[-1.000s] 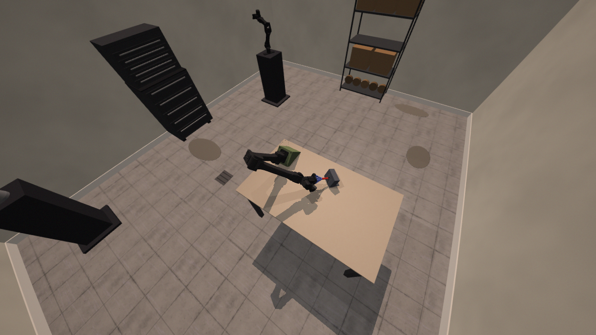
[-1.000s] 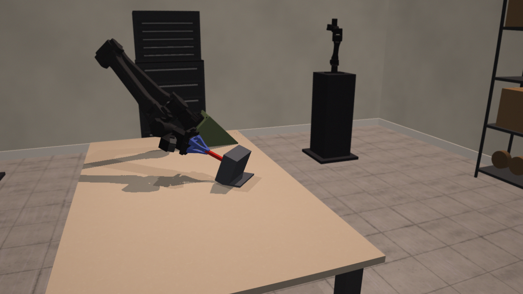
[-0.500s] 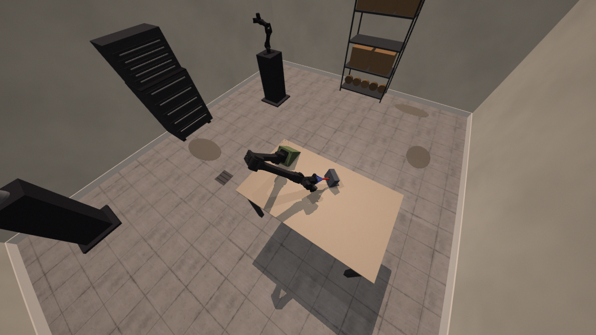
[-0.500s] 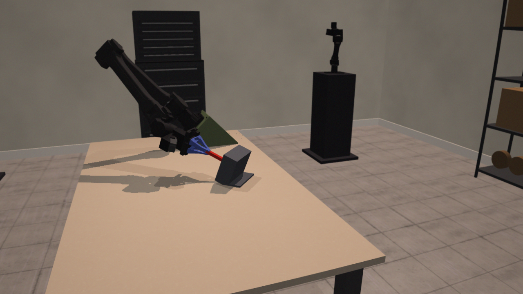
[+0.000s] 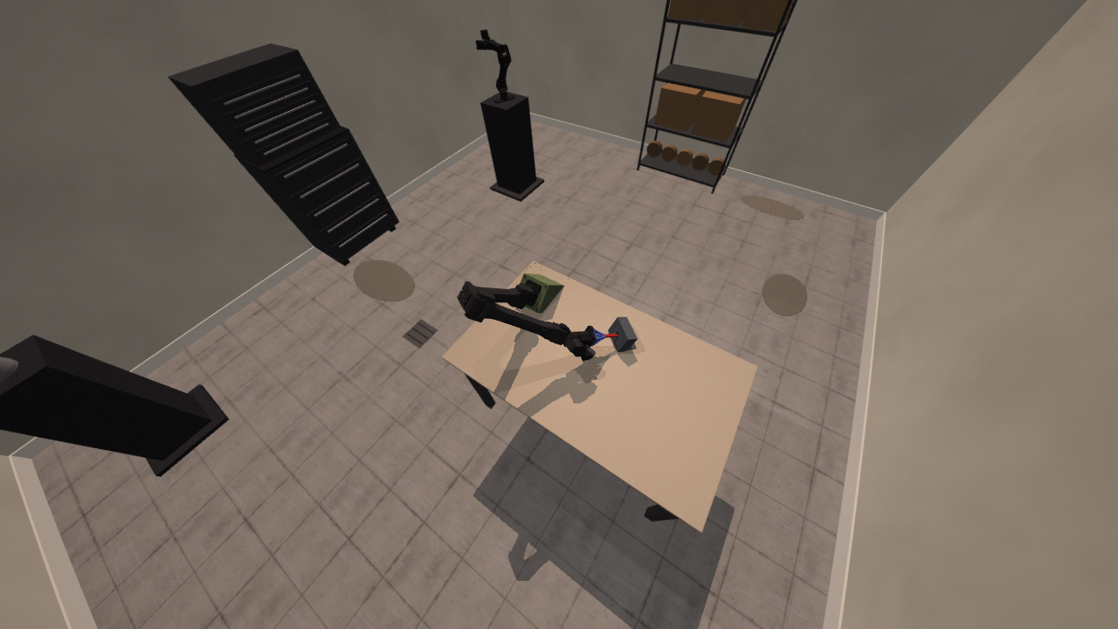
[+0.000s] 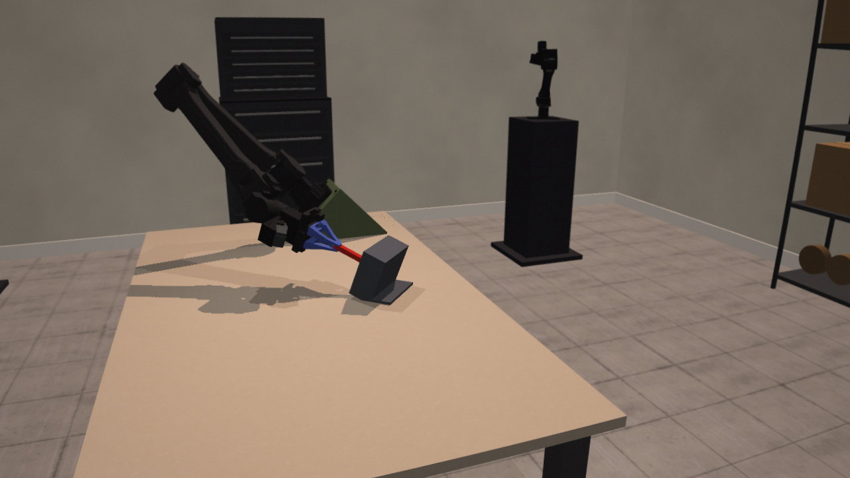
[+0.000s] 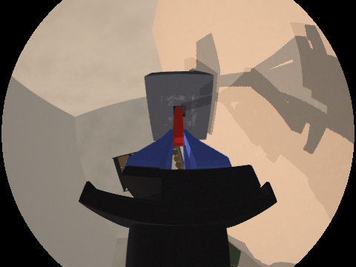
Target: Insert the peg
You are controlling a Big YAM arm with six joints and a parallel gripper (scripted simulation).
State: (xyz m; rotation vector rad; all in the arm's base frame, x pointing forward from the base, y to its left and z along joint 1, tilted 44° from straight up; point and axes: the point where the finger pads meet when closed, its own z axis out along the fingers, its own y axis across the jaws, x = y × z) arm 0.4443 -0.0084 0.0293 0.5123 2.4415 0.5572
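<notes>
Peg (image 6: 350,253) | clamped in gripper (image 6: 333,244) | tip meets sloped panel (image 6: 380,267)

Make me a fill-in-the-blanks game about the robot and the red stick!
1. The peg held by the gripper is colored ____.
2. The peg's tip touches the gray sloped ____.
3. The fingers gripping the peg are colored ____.
4. The panel stands on a tan ____.

Missing words: red; panel; blue; table
</notes>
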